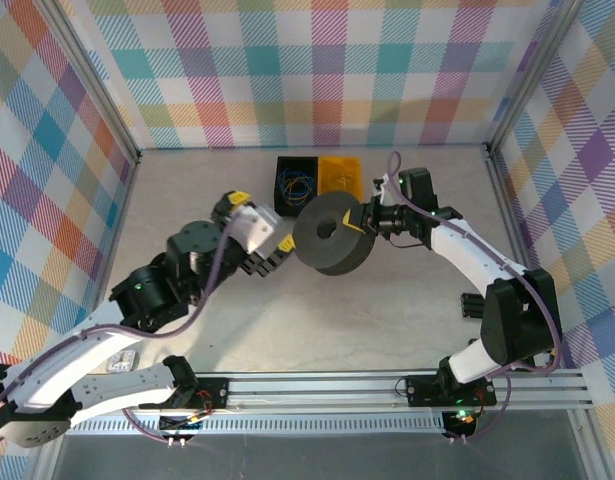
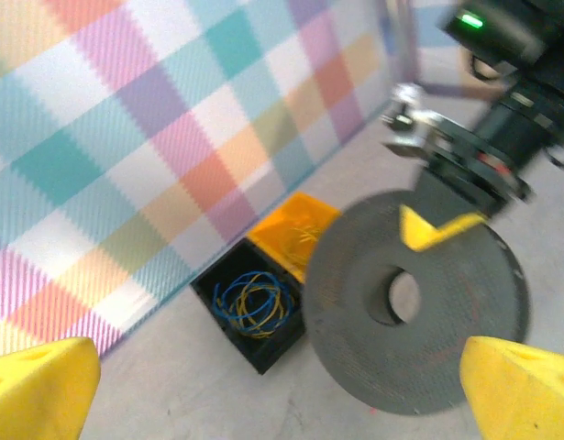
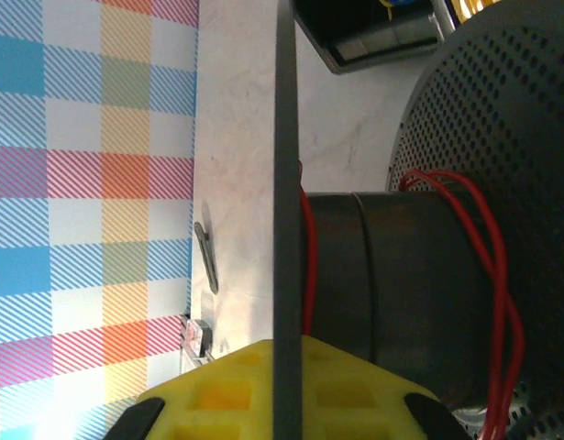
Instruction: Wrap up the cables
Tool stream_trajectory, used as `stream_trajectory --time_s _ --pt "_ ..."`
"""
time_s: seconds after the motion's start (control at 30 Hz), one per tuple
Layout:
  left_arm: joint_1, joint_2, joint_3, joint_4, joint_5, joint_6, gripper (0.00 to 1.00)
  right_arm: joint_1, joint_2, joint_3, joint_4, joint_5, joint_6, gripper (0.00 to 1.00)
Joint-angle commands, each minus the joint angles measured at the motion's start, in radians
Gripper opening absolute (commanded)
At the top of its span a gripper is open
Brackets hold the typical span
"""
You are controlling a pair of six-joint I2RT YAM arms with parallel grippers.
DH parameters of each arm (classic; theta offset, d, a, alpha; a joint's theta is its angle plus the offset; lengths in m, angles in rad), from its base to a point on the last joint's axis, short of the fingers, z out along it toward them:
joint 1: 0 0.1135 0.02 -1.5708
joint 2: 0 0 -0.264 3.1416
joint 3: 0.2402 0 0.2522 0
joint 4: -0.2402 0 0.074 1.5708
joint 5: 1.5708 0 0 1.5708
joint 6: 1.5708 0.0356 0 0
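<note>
A dark grey spool (image 1: 332, 236) hangs tilted over the middle of the table. My right gripper (image 1: 366, 221) is shut on its flange (image 3: 283, 183). A thin red cable (image 3: 493, 266) runs in a few loose turns round the spool's hub, and another strand (image 3: 307, 247) lies against the flange. Blue and yellow cables (image 2: 254, 303) lie coiled in a black bin (image 1: 296, 183). My left gripper (image 1: 271, 252) is open just left of the spool, its yellow fingertips (image 2: 39, 386) wide apart with nothing between them. From the left wrist the spool (image 2: 414, 308) appears face-on.
An orange bin (image 1: 341, 176) stands beside the black one at the back wall. Plaid walls close in the table on three sides. A small metal clip (image 3: 206, 258) lies on the table near the wall.
</note>
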Motion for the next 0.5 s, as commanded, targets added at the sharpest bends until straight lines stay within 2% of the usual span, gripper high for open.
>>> stream_trajectory --time_s 0.0,0.1,0.27,0.37,0.47 --pt "0.077 -0.017 -0.063 0.009 -0.061 -0.179 1.00 0.004 -0.043 -0.075 0.196 -0.108 0.042 0.02" --pt "0.156 -0.016 -0.097 0.003 -0.077 -0.282 1.00 0.019 -0.063 -0.167 0.301 -0.129 0.067 0.03" --pt "0.252 0.013 -0.134 0.006 -0.056 -0.426 1.00 0.056 -0.071 -0.322 0.462 -0.097 0.097 0.00" --pt "0.287 0.028 -0.149 0.013 -0.026 -0.486 1.00 0.088 -0.043 -0.394 0.599 -0.093 0.142 0.00" --pt "0.305 0.039 -0.162 0.008 -0.036 -0.534 1.00 0.134 -0.017 -0.426 0.629 -0.063 0.125 0.00"
